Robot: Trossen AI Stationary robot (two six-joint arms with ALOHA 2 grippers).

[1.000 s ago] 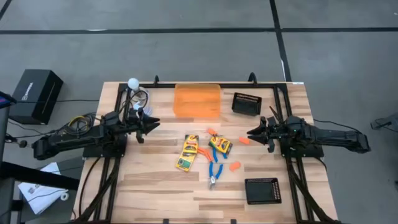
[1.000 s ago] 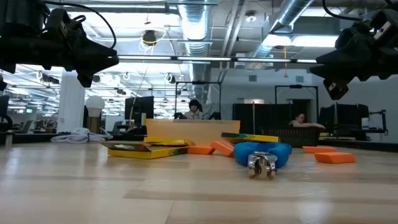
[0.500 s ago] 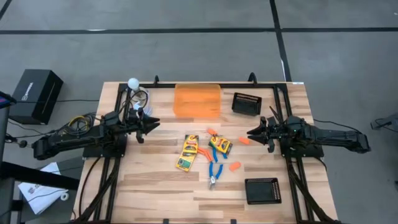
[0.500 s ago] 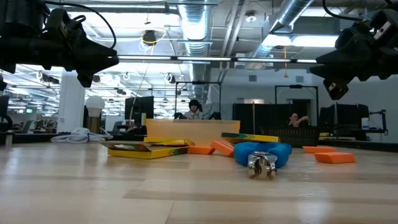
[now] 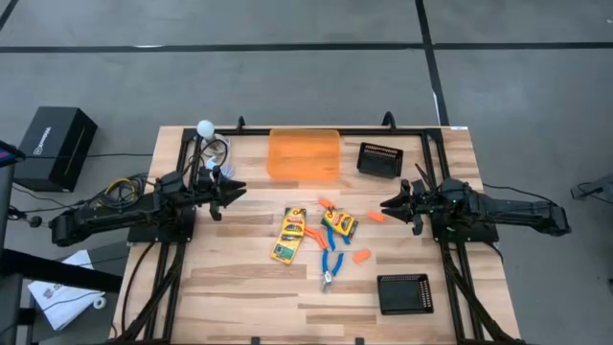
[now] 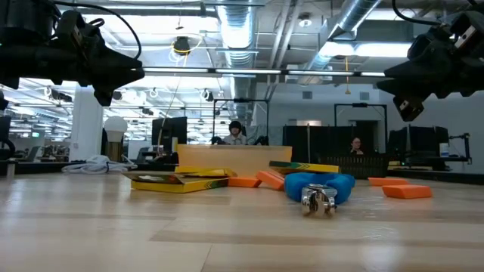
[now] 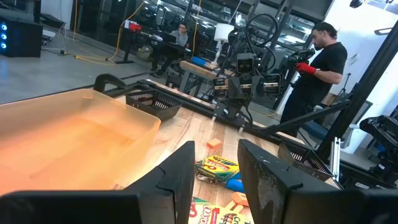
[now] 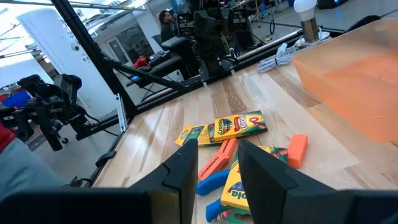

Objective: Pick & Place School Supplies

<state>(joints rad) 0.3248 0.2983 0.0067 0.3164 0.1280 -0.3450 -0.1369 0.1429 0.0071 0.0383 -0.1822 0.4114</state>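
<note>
School supplies (image 5: 324, 240) all loose at tabletop centre: crayon boxes (image 5: 288, 235), blue pliers (image 5: 331, 261), orange stubs (image 5: 361, 256); none placed, orange bin (image 5: 304, 154) at far edge looks empty. Left gripper (image 5: 233, 190) and right gripper (image 5: 388, 204) both hover clear, fingers parted, empty; whole job left

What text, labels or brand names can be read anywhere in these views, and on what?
"Crayola": on the yellow-and-green crayon box in the left wrist view, just legible.
Crayon boxes in the right wrist view: printing blurred, unreadable.
Black case on the floor: white logo too small to read.
</note>
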